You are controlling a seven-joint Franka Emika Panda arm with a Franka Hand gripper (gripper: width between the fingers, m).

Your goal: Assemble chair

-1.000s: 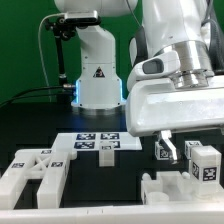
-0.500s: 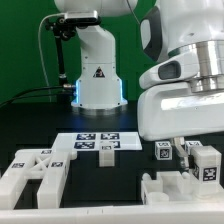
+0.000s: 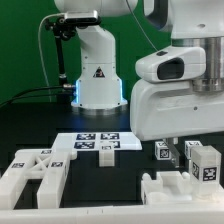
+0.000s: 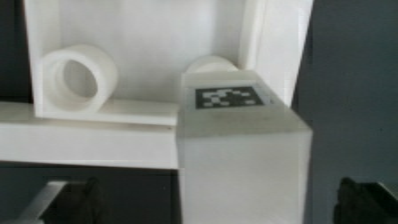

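Observation:
The chair lies in loose white tagged parts. In the wrist view my gripper (image 4: 214, 205) is open. Its dark fingers (image 4: 63, 200) stand wide on either side of a white block with a tag on top (image 4: 240, 140), with a gap at each side. Beyond the block is a white part with a round hole (image 4: 75, 80). In the exterior view the arm's big white hand (image 3: 180, 100) hangs over the parts at the right (image 3: 203, 162), and a finger shows below it. A flat chair piece (image 3: 35, 170) lies at the front left.
The marker board (image 3: 95, 143) lies mid-table in front of the robot's base (image 3: 97, 75). A small tagged cube (image 3: 163, 152) sits just below the hand. Another white part (image 3: 172, 188) lies at the front right edge.
In the exterior view the hand has turned but hardly shifted. The finger seen earlier beside the small cube still shows. The parts have not moved.

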